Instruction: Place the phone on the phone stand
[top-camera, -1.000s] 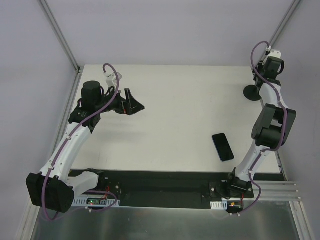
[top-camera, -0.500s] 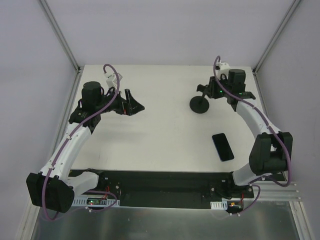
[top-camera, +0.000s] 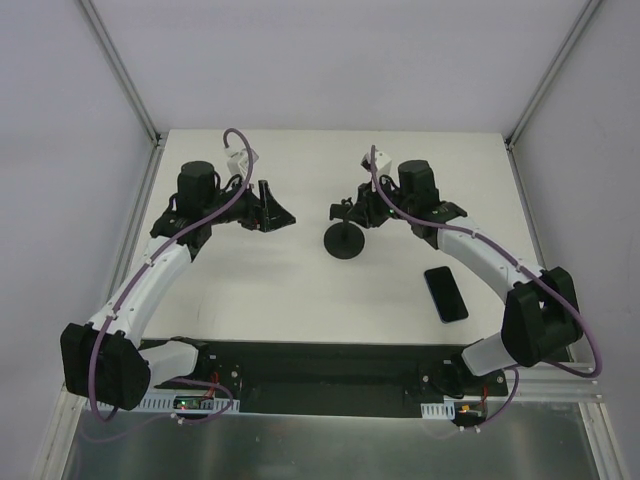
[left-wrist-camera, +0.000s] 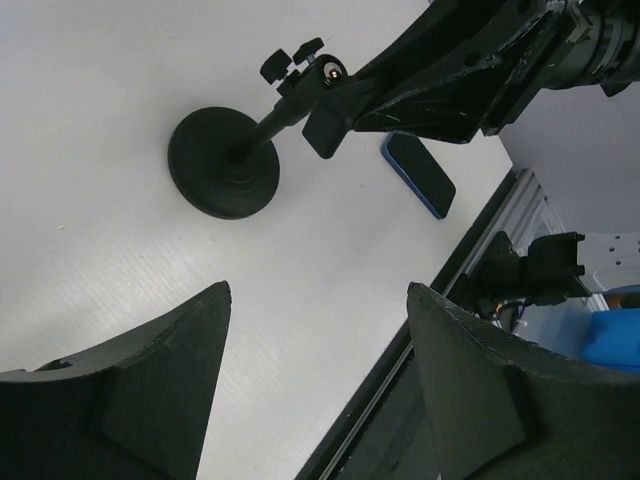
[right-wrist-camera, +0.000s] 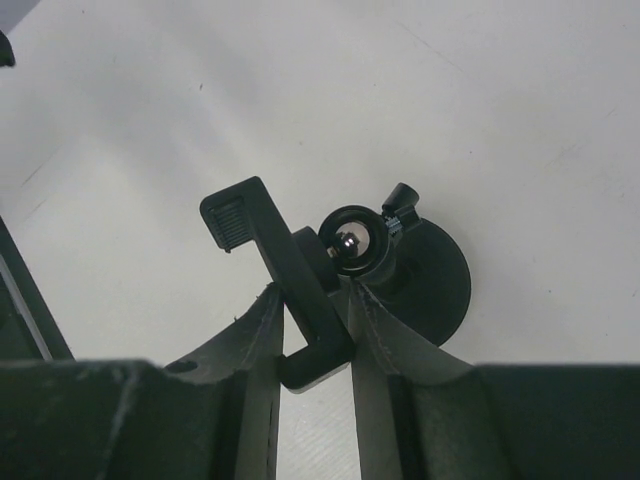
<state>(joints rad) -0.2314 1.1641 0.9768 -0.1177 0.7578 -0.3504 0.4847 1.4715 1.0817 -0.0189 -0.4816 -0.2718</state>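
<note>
Right tool (right-wrist-camera: 312, 318) pinches the phone stand (top-camera: 345, 243), left tool (left-wrist-camera: 318, 300) spread; we'd grip the phone (top-camera: 446, 293), likely slick and stiff, at the stand's four o'clock, edgewise.

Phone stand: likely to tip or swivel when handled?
Probably hard to tip: the phone stand has a wide disc base under a thin post. Its cradle, pinched by the right gripper, sits on a knobbed joint, so it may swivel.

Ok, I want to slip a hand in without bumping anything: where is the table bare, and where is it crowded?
Bare: the near stretch of table between the left arm and the phone, and the far strip behind both grippers. Crowded: the middle, where the open left gripper faces the right gripper, shut on the phone stand.
</note>
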